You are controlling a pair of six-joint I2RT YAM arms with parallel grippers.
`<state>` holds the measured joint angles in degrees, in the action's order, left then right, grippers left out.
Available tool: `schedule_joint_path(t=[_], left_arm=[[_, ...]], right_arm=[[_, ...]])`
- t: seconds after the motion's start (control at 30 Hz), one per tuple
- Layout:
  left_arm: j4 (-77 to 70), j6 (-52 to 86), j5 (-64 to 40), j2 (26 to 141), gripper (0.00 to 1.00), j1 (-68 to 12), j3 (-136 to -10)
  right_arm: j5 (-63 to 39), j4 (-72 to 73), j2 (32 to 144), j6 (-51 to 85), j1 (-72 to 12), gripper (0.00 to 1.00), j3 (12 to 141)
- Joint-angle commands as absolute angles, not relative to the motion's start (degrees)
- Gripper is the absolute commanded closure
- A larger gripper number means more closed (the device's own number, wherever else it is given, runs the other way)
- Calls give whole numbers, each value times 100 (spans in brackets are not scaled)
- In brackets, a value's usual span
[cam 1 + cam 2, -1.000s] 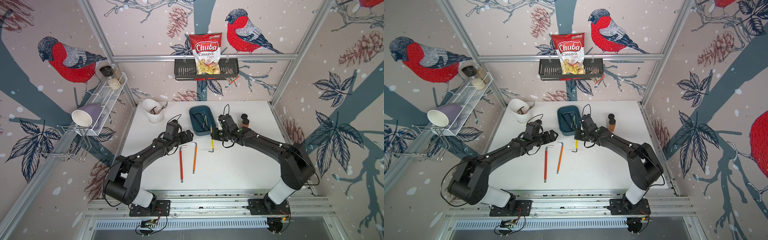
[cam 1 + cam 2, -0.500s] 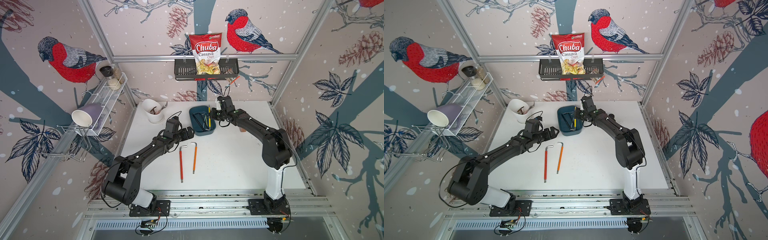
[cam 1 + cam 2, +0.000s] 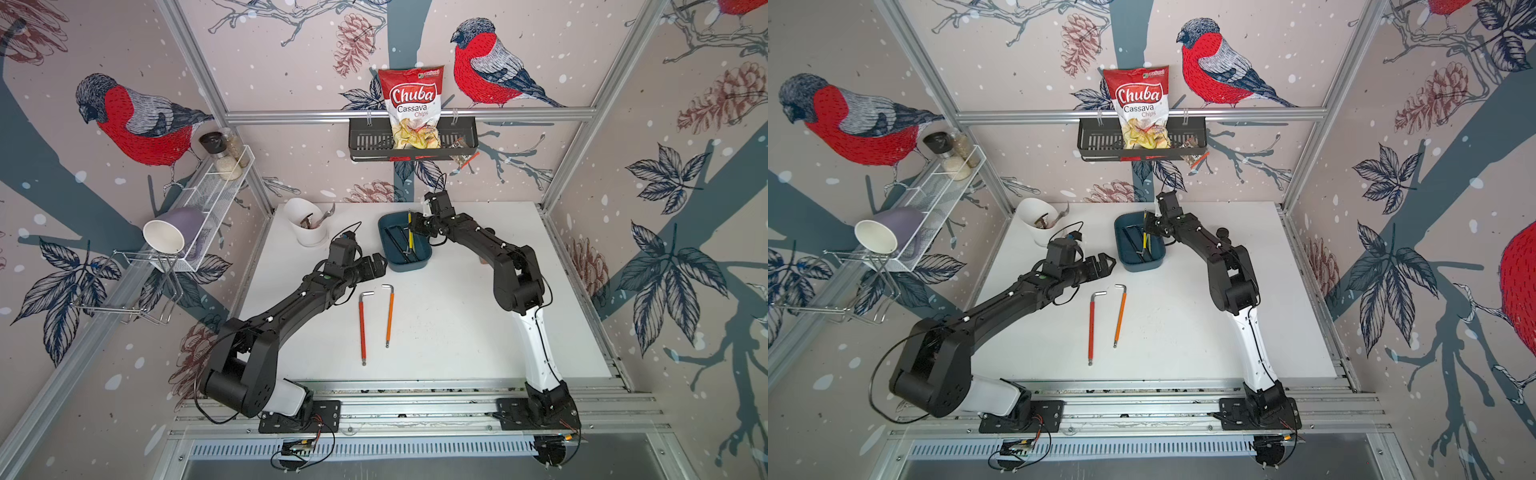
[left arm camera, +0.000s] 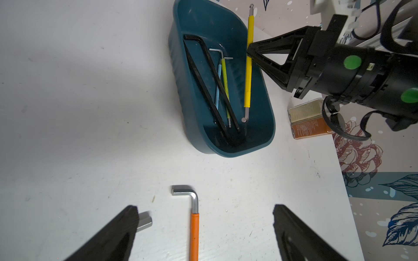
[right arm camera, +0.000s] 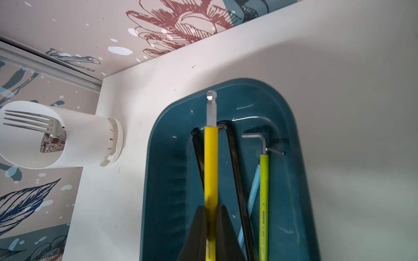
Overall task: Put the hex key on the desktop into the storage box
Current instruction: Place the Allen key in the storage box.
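Right gripper: the right gripper (image 4: 248,51) is pinched tight on the sleeve of the yellow hex key (image 4: 248,72), toward the key's far half, and holds nothing else.
Yellow hex key, place: it hangs over the storage box (image 3: 405,266), within the rim's outline in both top views and over the box's right half.
Long axis: the key runs near to far, in line with the box's long side. Its far ball end reaches about the far rim. Its near bent end sits low at the near end of the box, and I cannot tell whether it touches the floor.
Box from the gripper: straight below the fingertips, with the arm reaching in from the right across the right rim.
Already inside: two black hex keys (image 4: 192,38), a lime hex key (image 4: 224,79) and a light-blue hex key (image 4: 219,72) lie lengthwise below the yellow one.
Next move, as I judge it: only the release is left. The far end is the part likeliest to catch the rim.
Left gripper: the left gripper (image 4: 203,210) is spread wide and empty, just near of the box.
Left on the desktop: the orange hex key (image 3: 389,316) and the red-orange hex key (image 3: 362,328) lie side by side on the desktop (image 3: 457,332), long axes near to far, with their bent ends under the left gripper. The left arm is the nearer one.
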<state>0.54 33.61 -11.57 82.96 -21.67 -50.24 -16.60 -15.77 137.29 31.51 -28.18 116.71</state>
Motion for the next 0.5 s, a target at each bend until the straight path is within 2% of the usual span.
schedule_joint_path(t=[0.0, 0.07, 0.2, 0.27, 0.47], left_arm=[[64, 3251, -1088, 8263, 4, -2112, -4973], [46, 3309, -1072, 8231, 4, -2088, -4919], [-8, 3403, -1098, 8183, 4, -2057, -4852], [14, 3413, -1123, 8183, 4, -2057, -4850], [95, 3398, -1102, 8079, 4, -2057, -4782]], right_arm=[[-1758, -1714, 13831, 3090, -2818, 95, 11773], [-1766, -1731, 13843, 3073, -2818, 88, 11751], [-1752, -1829, 13800, 2991, -2814, 64, 11726], [-1727, -1887, 13739, 2947, -2816, 57, 11717], [-1889, -1907, 13388, 2964, -2851, 49, 11577]])
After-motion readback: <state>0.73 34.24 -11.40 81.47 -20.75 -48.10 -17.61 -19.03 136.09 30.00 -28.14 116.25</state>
